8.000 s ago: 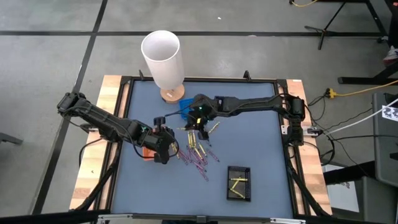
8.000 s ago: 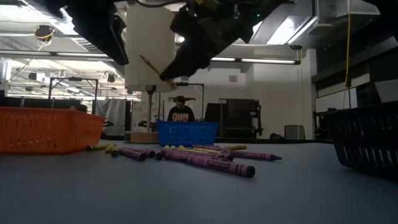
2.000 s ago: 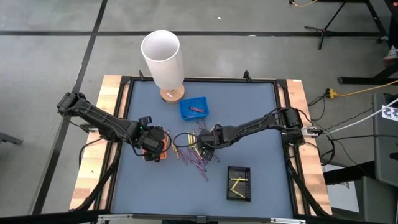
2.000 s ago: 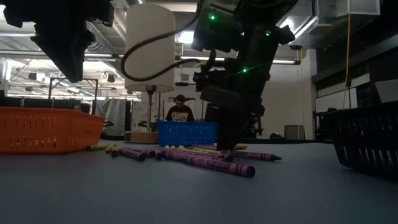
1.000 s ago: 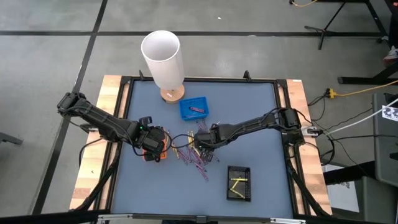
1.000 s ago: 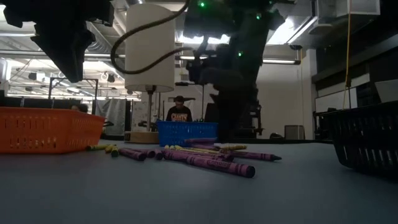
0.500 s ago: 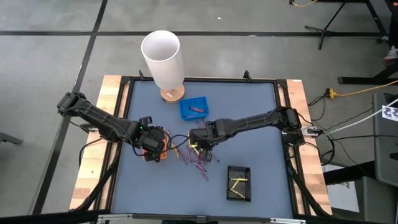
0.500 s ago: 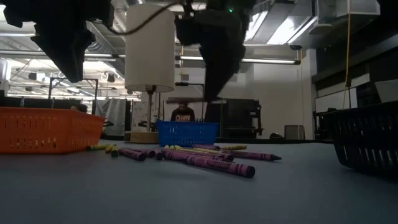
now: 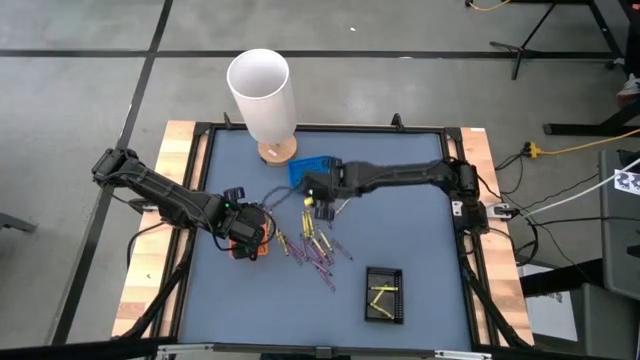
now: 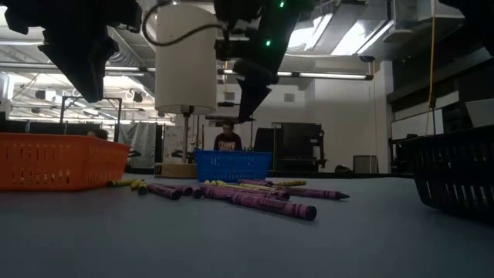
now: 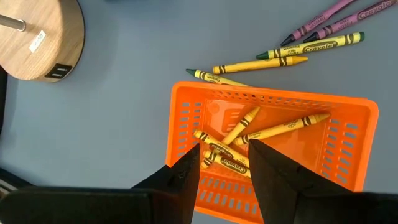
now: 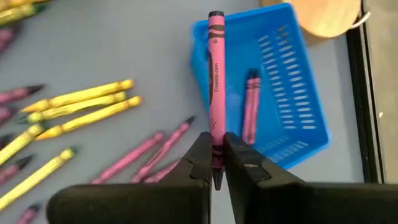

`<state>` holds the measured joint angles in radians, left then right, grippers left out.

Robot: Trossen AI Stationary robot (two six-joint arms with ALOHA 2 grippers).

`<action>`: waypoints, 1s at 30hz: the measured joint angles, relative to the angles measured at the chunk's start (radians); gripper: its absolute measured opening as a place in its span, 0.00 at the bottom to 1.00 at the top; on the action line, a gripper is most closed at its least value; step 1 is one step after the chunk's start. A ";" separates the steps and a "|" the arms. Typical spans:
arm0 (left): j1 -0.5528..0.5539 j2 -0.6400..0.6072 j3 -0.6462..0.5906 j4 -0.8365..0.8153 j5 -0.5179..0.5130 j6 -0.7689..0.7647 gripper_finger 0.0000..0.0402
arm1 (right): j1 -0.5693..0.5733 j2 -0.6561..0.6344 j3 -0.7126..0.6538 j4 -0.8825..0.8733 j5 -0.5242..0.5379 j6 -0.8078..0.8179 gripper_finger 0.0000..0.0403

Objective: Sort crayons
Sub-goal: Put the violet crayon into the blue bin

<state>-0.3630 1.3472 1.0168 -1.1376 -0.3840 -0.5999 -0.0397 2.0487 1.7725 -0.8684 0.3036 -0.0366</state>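
Pink-purple and yellow crayons (image 9: pixel 318 246) lie loose in a pile at mid-table. My right gripper (image 9: pixel 316 196) hangs above the table just near of the blue tray (image 9: pixel 312 172), shut on one pink crayon (image 12: pixel 215 74). Another pink crayon (image 12: pixel 250 116) lies flat in the blue tray (image 12: pixel 280 81). My left gripper (image 11: pixel 224 167) hovers open above the orange tray (image 11: pixel 348 124), which holds several yellow crayons (image 11: pixel 249 134). It touches nothing. My right gripper pinches the pink crayon near its pointed end (image 12: pixel 216 142) between its two fingers. The fingers slant down from the table's right. The crayon sticks out past the fingertips, its flat end (image 12: pixel 216 16) over the blue tray's near wall, lifted clear of the table.
A tall white cylinder on a round wooden foot (image 9: pixel 263 92) stands at the far edge, beside the blue tray. A black tray (image 9: pixel 384 293) with yellow crayons sits near the front right. Bare table surface lies to the right of the pile.
My right gripper has risen from the crayon pile and gone toward the table's far edge, up to the blue tray, rolling its wrist. It has stayed shut on the pink crayon, now lifted clear.
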 joint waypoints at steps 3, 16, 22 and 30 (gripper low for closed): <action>0.000 0.000 0.000 0.008 0.000 0.000 0.30 | -0.048 0.008 0.001 0.027 -0.023 -0.002 0.06; 0.000 0.000 0.000 0.028 0.000 0.000 0.30 | -0.168 0.022 0.000 0.061 -0.139 -0.003 0.06; 0.000 0.000 0.000 0.029 0.000 0.000 0.30 | -0.171 0.022 0.000 0.060 -0.139 -0.003 0.06; 0.000 0.000 0.000 0.029 0.000 0.000 0.30 | -0.170 0.022 0.000 0.060 -0.138 -0.003 0.12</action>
<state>-0.3630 1.3472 1.0168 -1.1088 -0.3843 -0.5995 -0.2100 2.0708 1.7725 -0.8089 0.1654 -0.0391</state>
